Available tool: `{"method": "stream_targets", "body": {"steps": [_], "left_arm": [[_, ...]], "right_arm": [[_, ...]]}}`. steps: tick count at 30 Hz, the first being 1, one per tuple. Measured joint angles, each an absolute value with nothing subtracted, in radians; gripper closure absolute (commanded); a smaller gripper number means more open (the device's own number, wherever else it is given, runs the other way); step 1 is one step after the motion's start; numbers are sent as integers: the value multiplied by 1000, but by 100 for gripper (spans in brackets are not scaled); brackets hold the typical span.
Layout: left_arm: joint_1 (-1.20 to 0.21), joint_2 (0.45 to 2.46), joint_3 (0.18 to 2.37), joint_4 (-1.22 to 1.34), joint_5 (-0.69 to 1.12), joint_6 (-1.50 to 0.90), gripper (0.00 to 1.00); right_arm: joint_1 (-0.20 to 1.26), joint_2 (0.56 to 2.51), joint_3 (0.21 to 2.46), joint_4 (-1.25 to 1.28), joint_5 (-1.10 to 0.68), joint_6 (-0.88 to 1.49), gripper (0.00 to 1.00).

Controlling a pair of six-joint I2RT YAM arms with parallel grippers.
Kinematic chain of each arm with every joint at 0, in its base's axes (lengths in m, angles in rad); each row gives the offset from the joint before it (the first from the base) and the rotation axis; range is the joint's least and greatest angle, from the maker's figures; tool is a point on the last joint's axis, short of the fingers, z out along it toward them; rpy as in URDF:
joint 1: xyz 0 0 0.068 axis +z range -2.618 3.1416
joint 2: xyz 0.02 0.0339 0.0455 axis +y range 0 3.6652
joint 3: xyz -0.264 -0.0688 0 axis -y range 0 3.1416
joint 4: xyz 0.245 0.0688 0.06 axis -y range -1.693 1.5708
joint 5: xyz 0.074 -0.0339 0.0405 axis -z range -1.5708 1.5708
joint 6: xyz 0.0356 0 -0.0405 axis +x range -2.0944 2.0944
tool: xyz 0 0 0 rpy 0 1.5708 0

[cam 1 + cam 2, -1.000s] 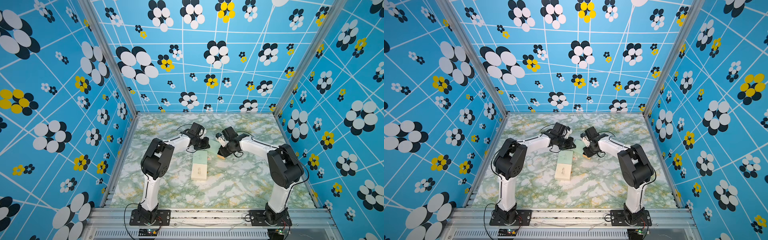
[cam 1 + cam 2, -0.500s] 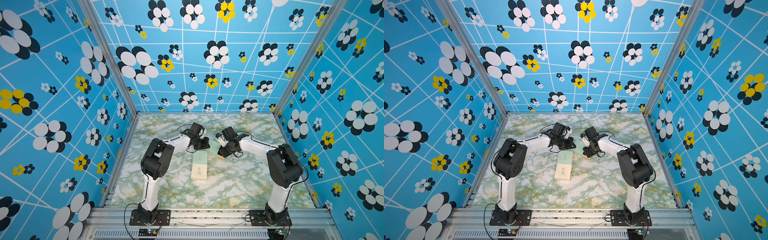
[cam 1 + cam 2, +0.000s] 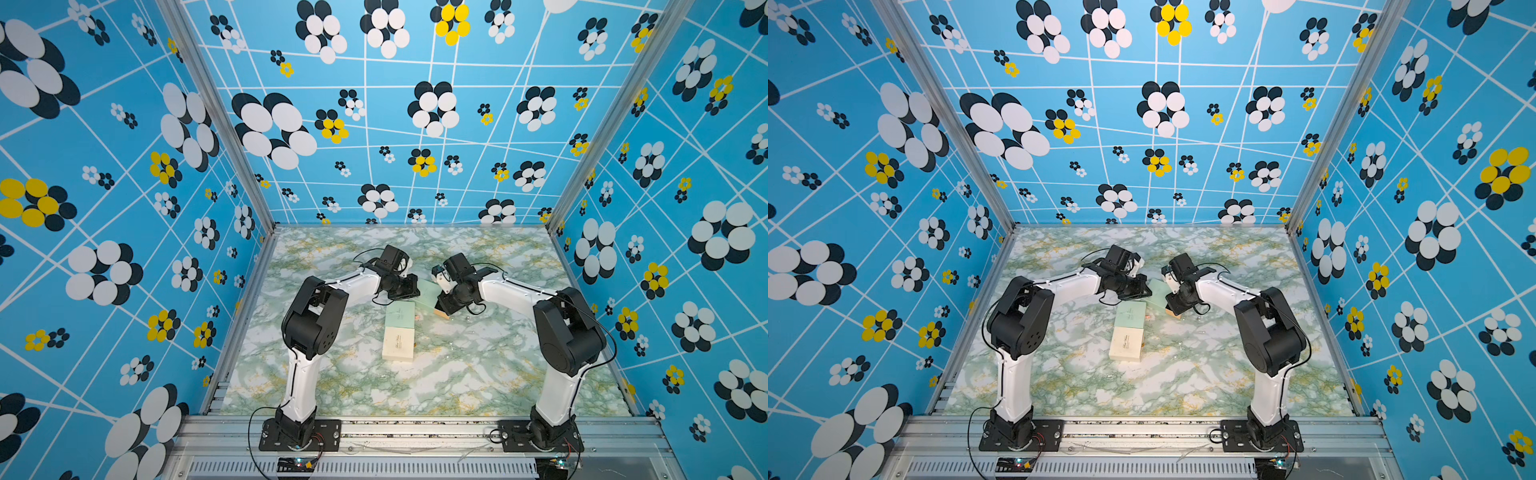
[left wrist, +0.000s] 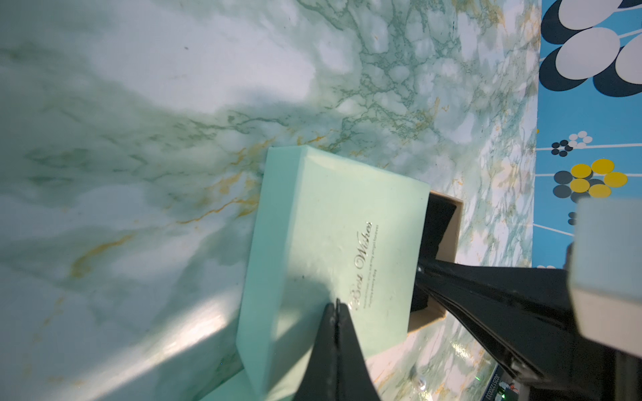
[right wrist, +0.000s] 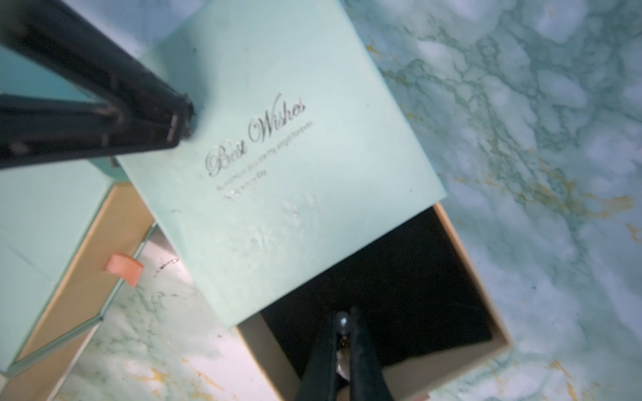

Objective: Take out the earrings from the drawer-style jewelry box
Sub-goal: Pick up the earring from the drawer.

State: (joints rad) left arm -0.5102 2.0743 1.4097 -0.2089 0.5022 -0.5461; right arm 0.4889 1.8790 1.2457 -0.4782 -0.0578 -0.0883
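Newly closed, the right gripper [image 5: 344,314] pinches a pearly earring [image 5: 342,322] at its tips, just over the open drawer [image 5: 451,361]. Farther out, the left gripper [image 4: 336,305], clenched empty, steadies the mint sleeve [image 5: 278,156]. Lifting clear likely comes next.

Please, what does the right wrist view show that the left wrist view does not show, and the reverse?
Only the right wrist view: a small pearly earring pinched in the right gripper over the drawer's black inside, and the pink pull tab of a second box.
Only the left wrist view: the blue flowered wall.
Both: the mint box with "Best Wishes" lettering, its drawer pulled partly out, and the shut left gripper with its tips on the box top.
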Motion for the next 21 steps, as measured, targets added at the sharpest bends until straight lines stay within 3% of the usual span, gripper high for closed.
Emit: {"method": "stream_targets", "body": {"steps": [21], "left_arm": [[-508, 2070, 1401, -202, 502, -546, 100]], "right_arm": [[474, 1835, 1199, -424, -90, -45, 100]]}}
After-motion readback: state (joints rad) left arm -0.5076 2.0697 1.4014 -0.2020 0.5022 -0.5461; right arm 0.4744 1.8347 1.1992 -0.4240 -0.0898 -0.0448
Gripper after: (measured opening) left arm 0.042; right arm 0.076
